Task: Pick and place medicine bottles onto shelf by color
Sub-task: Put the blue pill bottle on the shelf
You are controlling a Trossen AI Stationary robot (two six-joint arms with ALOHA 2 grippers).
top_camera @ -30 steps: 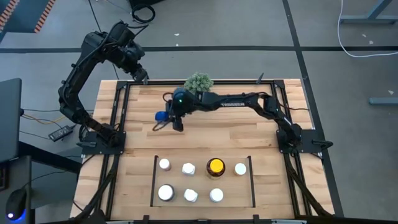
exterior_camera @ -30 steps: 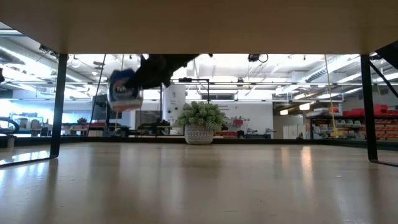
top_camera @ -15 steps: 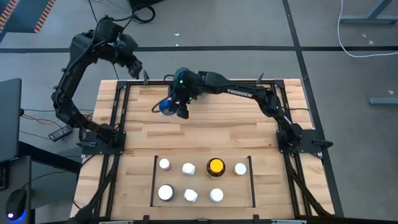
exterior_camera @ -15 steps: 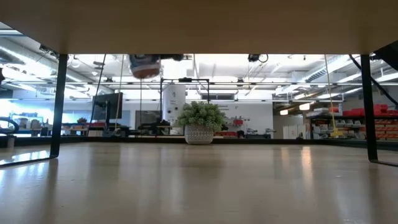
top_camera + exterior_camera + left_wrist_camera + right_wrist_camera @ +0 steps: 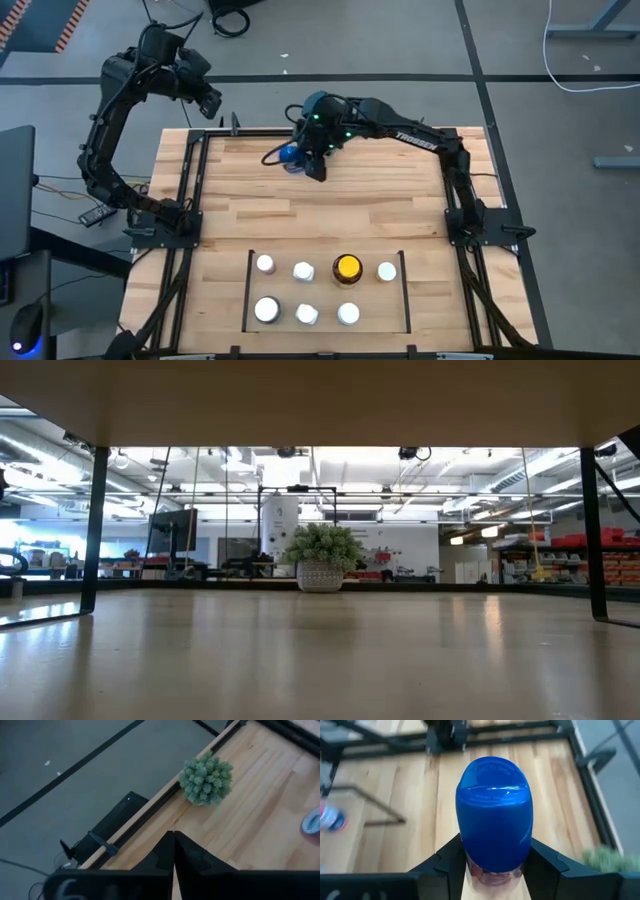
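My right gripper (image 5: 308,163) is shut on the blue medicine bottle (image 5: 291,155), high above the far middle of the table. In the right wrist view its blue cap (image 5: 494,810) fills the space between the two fingers. The shelf (image 5: 248,290), a bay outlined by black strips at the table's near side, holds several white-capped bottles and an amber one with a yellow cap (image 5: 347,267), all standing on their bases. My left gripper (image 5: 207,101) is shut and holds nothing, raised beyond the table's far left corner. Neither gripper shows in the low view. My right gripper pinches the blue bottle between its two fingers (image 5: 449,860), on opposite sides of the body just under the cap (image 5: 492,876). The fingers slant downward and lie along the bottle, whose cap points up and back toward the wrist camera. The bottle is tilted and lifted clear of the table.
A green spiky plant ball (image 5: 206,780) sits at the table's far edge; in the high view my right arm covers it. A black frame (image 5: 190,190) runs around the tabletop. Bare wood (image 5: 300,215) lies between the far edge and the shelf.
My right gripper has risen with the blue bottle and gone toward the far edge and to the right, leaving the low view through its top. The bottle stays in the hold. My left gripper has drawn back and up, away from the table's far left corner.
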